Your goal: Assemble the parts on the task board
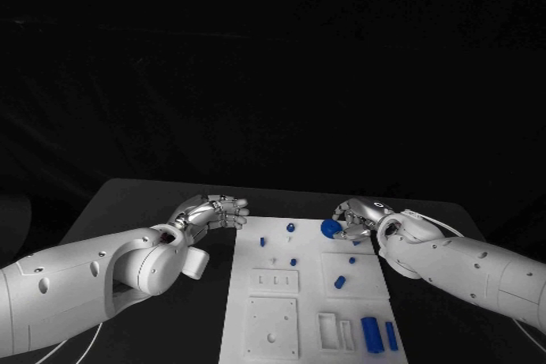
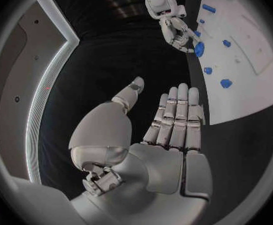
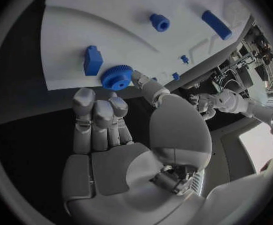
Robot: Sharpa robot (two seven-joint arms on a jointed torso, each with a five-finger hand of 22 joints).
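Note:
The white task board (image 1: 273,317) lies in the middle of the black table. My right hand (image 1: 366,219) is down at the board's far right corner and pinches a round blue gear (image 1: 331,228) between thumb and fingers; the right wrist view shows the toothed gear (image 3: 116,78) at the board's edge, next to a blue block (image 3: 93,60). My left hand (image 1: 211,214) is beside the board's far left corner, over the table, holding nothing. Its fingers (image 2: 177,117) are stretched out and the thumb is apart. Small blue parts (image 1: 293,262) stand on the board.
Two long blue bars (image 1: 370,332) lie at the board's near right corner, by empty slots (image 1: 330,331). A blue peg (image 1: 339,282) and small pieces (image 1: 263,241) sit further in. A blue ring (image 3: 159,22) and a bar (image 3: 216,25) also show. Black table surrounds the board.

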